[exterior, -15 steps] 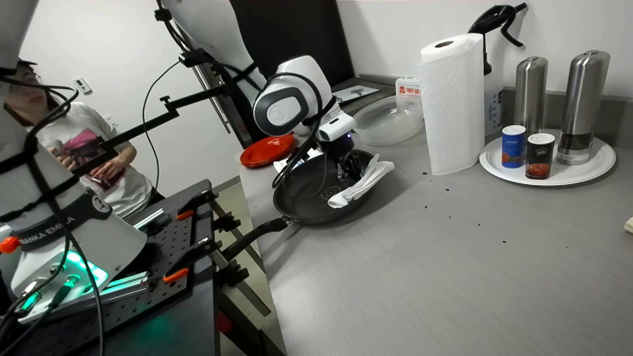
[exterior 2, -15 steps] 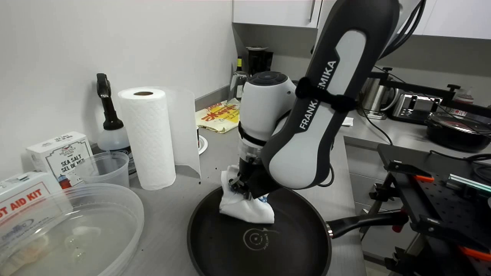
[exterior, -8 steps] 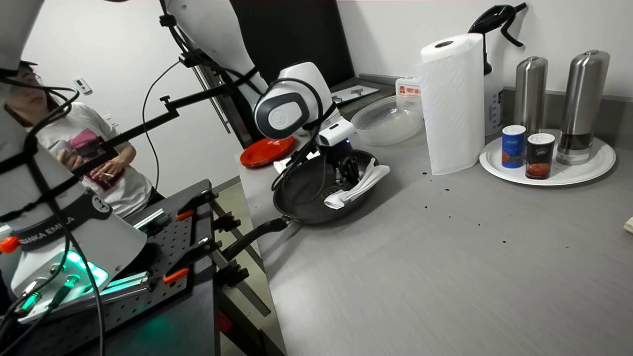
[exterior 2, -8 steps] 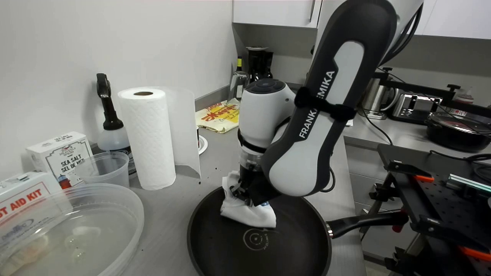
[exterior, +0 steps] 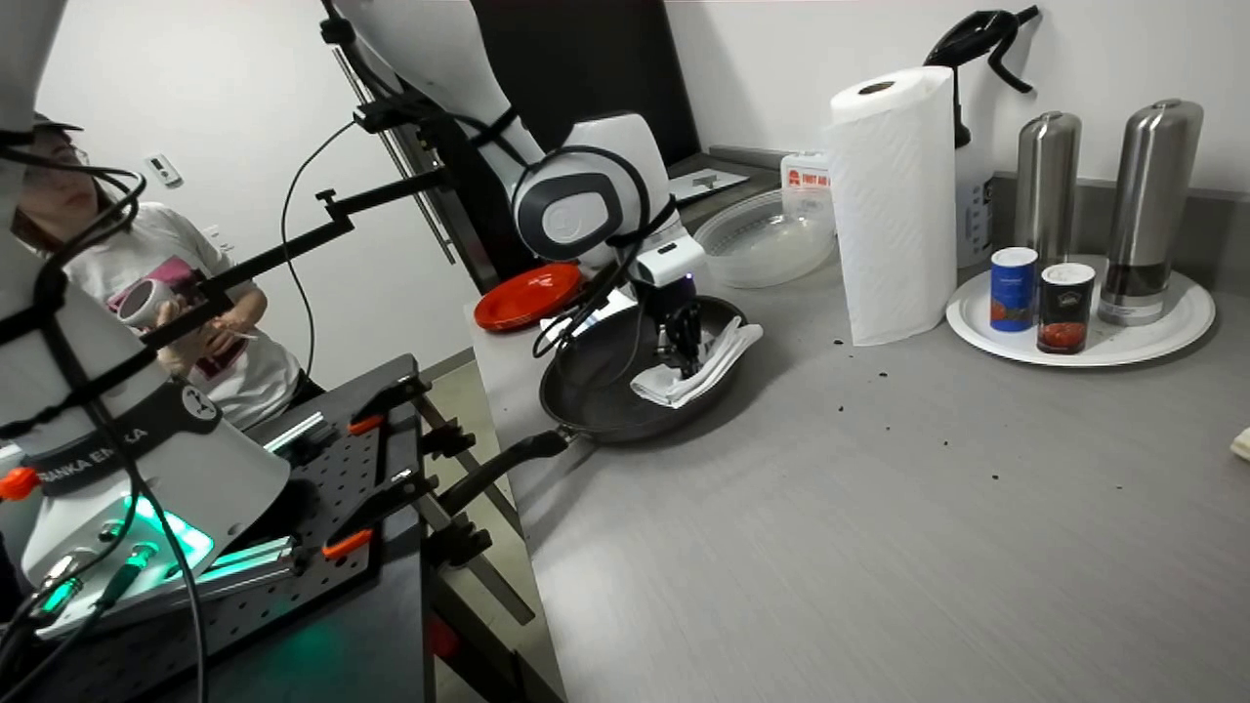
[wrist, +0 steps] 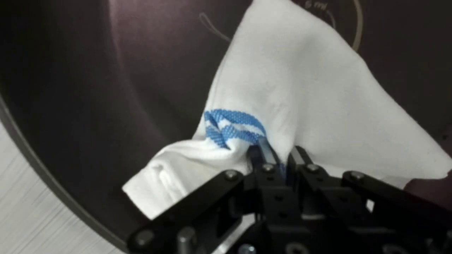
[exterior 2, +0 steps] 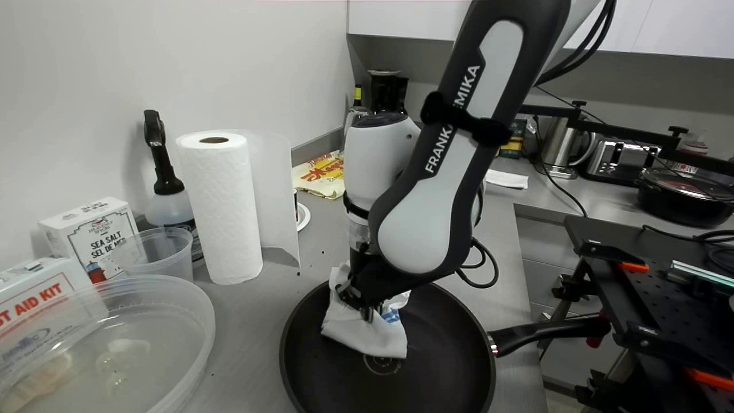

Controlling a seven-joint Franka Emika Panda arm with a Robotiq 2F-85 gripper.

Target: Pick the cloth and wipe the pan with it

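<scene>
"Where was the cloth [wrist: 268, 77]?"

"Over the inside of the pan [exterior 2: 447, 367], bunched where it was gripped, with a wide flap spread toward the middle. It covered part of the pale ring [wrist: 359, 24] printed on the pan's floor. One end rose near the rim, on the side toward the roll [exterior: 896, 215]."

"And the end effector [wrist: 280, 158]?"

"It had hold of the cloth. In the wrist view its fingers [wrist: 300, 157] stood close together, with fabric pinched at the tips, right beside the blue stripes [wrist: 236, 123]."

"Did the cloth press against the pan?"

"I couldn't tell; its underside was hidden."

"How did the pan sit?"

"Flat on the surface [exterior: 830, 547]. In both exterior views its handle [exterior 2: 545, 334] stuck out past the edge."

"What else was nearby?"

"The roll stood upright, a spray bottle [exterior 2: 167, 203] just behind it. A clear tub [exterior 2: 198, 344] sat beside the pan, near a salt box [exterior 2: 94, 235] and a first-aid box [exterior 2: 43, 284]. In an exterior view a red plate [exterior: 527, 298] lay near the pan too. Well apart, a white plate [exterior: 1123, 350] carried two mills [exterior: 1152, 205] and two shakers [exterior: 1014, 290], and dark specks [exterior: 883, 374] dotted the surface."

"Anyone about?"

"A person [exterior: 190, 239] in a white shirt, in an exterior view, partly hidden by the arm [exterior: 430, 68], holding a white thing [exterior: 146, 303]."
</scene>
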